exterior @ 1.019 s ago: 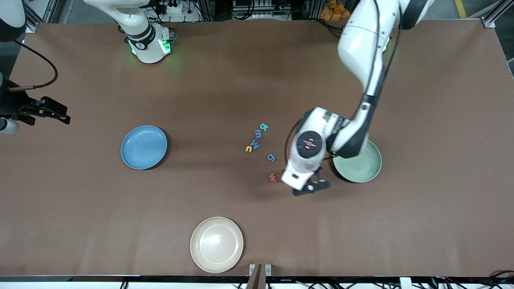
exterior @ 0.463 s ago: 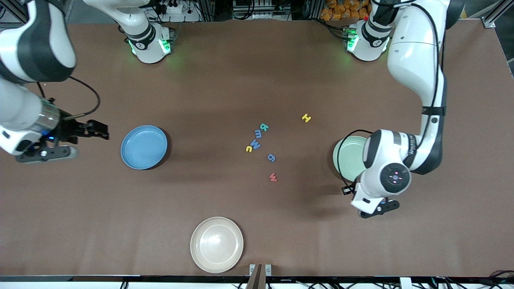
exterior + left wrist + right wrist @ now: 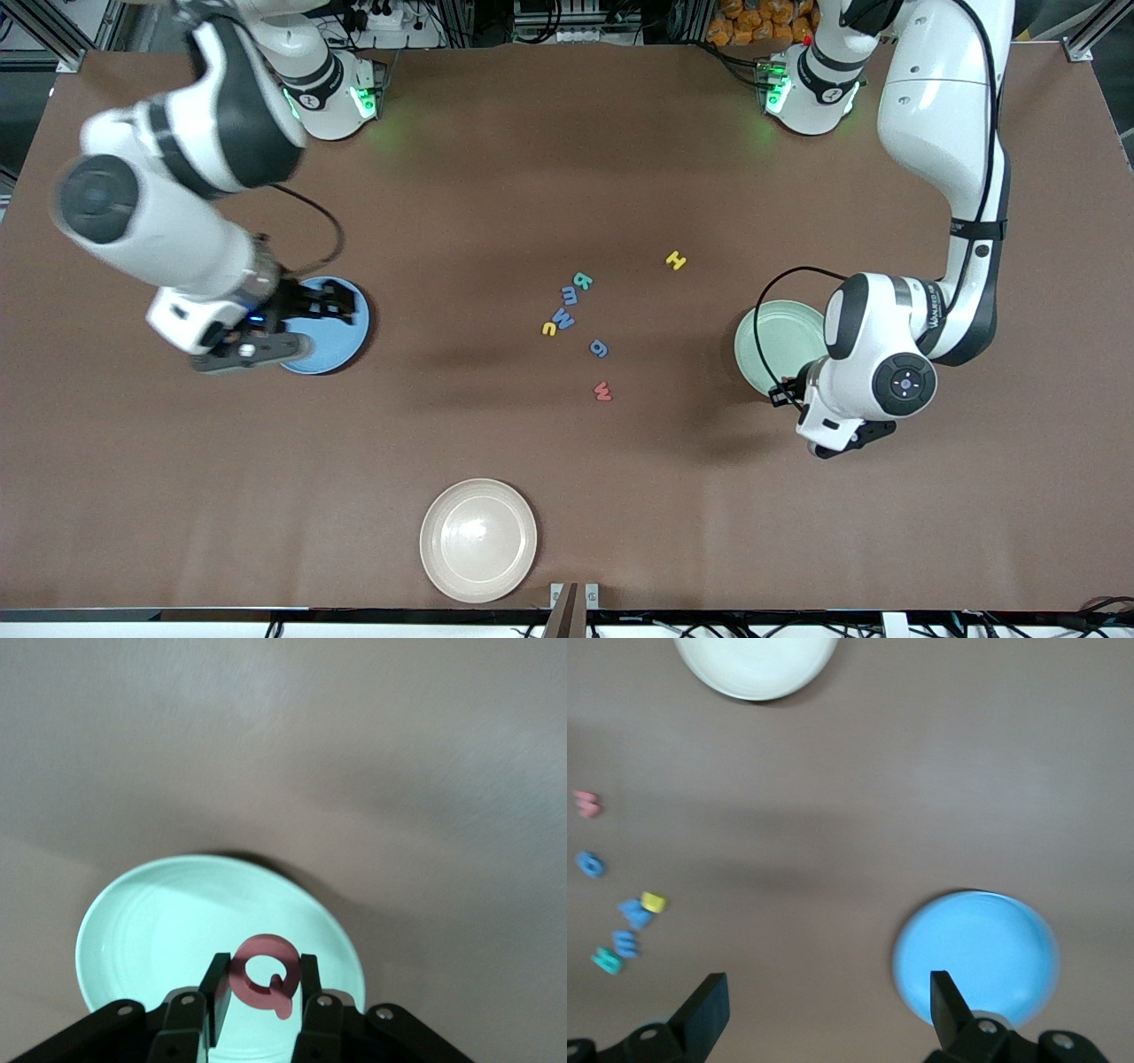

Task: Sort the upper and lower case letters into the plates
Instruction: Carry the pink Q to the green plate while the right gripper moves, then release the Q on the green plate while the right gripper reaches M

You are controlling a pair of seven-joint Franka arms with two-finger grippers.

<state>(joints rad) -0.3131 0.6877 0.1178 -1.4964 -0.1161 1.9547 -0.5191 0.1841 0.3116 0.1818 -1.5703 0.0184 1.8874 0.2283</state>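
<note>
My left gripper (image 3: pixel 260 974) is shut on a red-pink letter Q (image 3: pixel 263 979), held upright over the pale green plate (image 3: pixel 159 930). In the front view that gripper (image 3: pixel 846 437) hangs over the plate's (image 3: pixel 771 341) edge nearer the camera. Several letters lie mid-table: a yellow H (image 3: pixel 676 260), a teal one (image 3: pixel 582 281), two blue m's (image 3: pixel 567 306), a yellow c (image 3: pixel 549 329), a blue g (image 3: pixel 599 348) and a red w (image 3: pixel 603 391). My right gripper (image 3: pixel 292 323) is open and holds nothing, over the blue plate (image 3: pixel 353 330); its wrist view shows that plate (image 3: pixel 983 948) by one finger.
A cream-beige plate (image 3: pixel 478 540) sits near the table's edge closest to the camera, also seen as the cream-beige plate (image 3: pixel 756 660) in the right wrist view. Brown tabletop surrounds the letters and plates.
My left arm swung from beside the red w to the pale green plate, uncovering the yellow H. My right arm swept in from the table's end to over the blue plate.
</note>
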